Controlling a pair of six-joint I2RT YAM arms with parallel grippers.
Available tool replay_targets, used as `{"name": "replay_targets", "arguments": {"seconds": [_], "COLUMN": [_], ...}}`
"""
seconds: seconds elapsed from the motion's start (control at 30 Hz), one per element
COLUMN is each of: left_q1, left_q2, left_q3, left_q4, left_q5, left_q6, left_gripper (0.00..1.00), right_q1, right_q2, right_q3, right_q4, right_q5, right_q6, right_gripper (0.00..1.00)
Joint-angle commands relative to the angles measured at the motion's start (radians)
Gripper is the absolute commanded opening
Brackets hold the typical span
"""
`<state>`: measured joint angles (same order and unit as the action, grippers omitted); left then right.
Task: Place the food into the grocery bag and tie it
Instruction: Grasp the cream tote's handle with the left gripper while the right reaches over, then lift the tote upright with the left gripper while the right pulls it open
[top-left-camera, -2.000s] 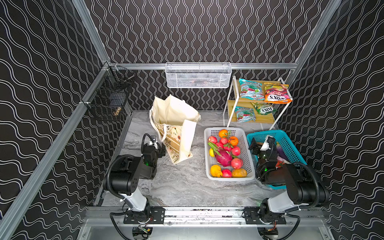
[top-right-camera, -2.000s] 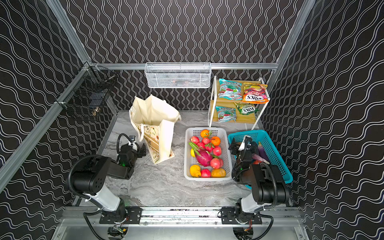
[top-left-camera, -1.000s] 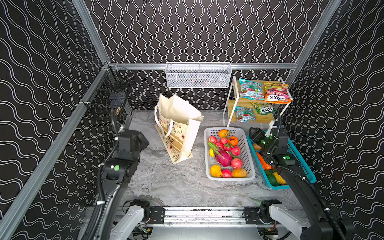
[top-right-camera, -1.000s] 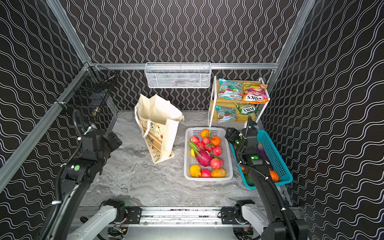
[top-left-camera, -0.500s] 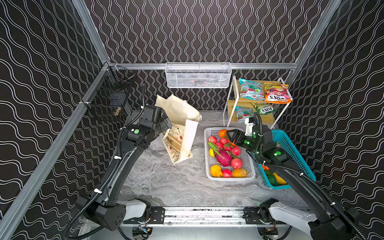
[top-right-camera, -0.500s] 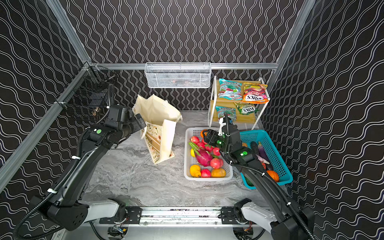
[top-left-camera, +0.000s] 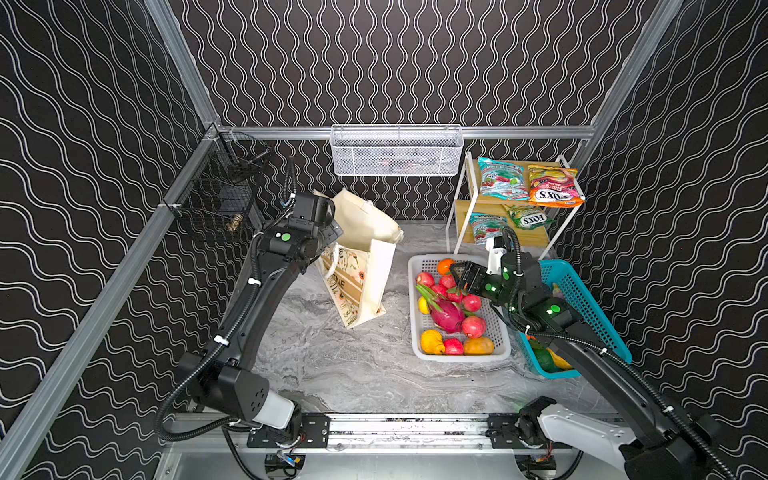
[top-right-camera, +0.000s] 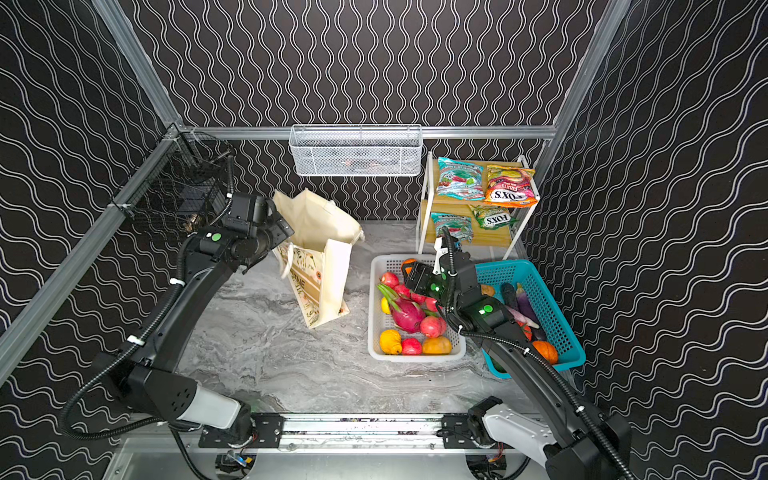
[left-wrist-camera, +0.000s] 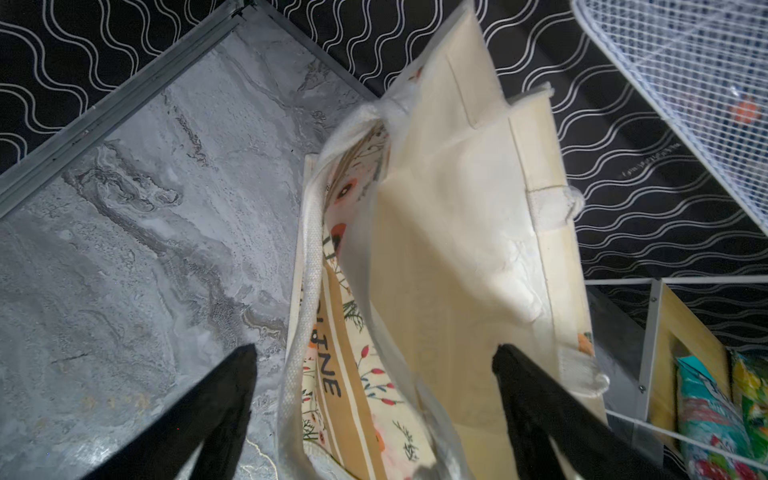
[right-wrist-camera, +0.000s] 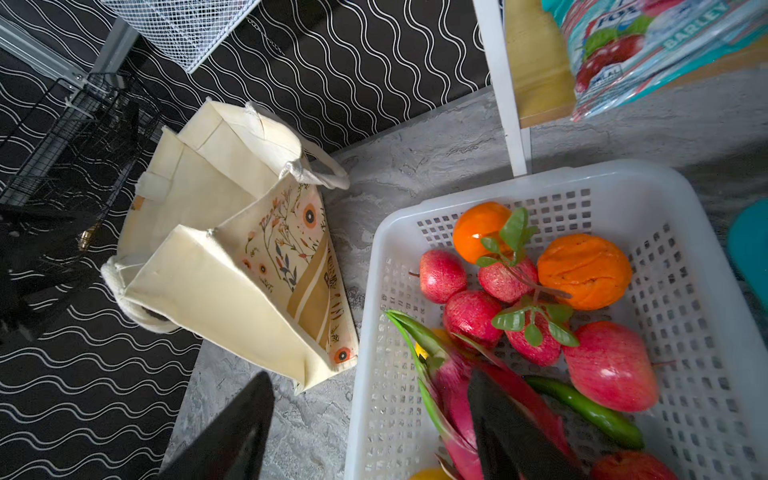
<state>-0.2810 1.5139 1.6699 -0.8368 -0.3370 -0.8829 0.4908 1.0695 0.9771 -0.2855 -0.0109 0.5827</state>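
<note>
Left gripper (left-wrist-camera: 374, 349): fingers spread wide, straddling the canvas tote's (top-left-camera: 380, 278) open top. The tote stands tall, mouth up, beside the white basket (top-left-camera: 410, 311). Right gripper (right-wrist-camera: 370, 376): fingers spread over that basket's tote-side rim. The dragon fruit (top-left-camera: 446, 318) lies in the basket, leaf tips toward the tote.

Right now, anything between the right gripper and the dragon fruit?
Nothing visible. The right gripper hangs open above the white basket; the dragon fruit lies uncovered, apples beside it, none on top.

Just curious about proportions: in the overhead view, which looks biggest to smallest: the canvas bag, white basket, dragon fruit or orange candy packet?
White basket and canvas bag look alike, so they stay unranked; the bag also stands nearer the camera.
Orange candy packet.
Dragon fruit.
</note>
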Motion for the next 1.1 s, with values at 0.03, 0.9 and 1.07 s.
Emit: {"name": "replay_targets", "arguments": {"seconds": [0.03,0.9,1.07], "left_q1": [0.030,0.155,0.156], "left_q2": [0.051,0.127,0.083], "left_q3": [0.039,-0.003,-0.005], "left_q4": [0.013,0.013,-0.035], "left_q5": [0.046,0.322,0.394], "left_q6": [0.006,0.213,0.347], "left_gripper": [0.85,0.18,0.00], "right_q1": [0.002,0.026,0.028], "right_q2": [0.004,0.142,0.192], "right_q3": [0.008,0.167,0.222], "right_q4": [-0.010,-0.005,-0.008], "right_q5": [0.011,-0.024,-0.049], "right_q6": [-0.022,-0.024,-0.032], "right_gripper": [0.75,0.77,0.78]}}
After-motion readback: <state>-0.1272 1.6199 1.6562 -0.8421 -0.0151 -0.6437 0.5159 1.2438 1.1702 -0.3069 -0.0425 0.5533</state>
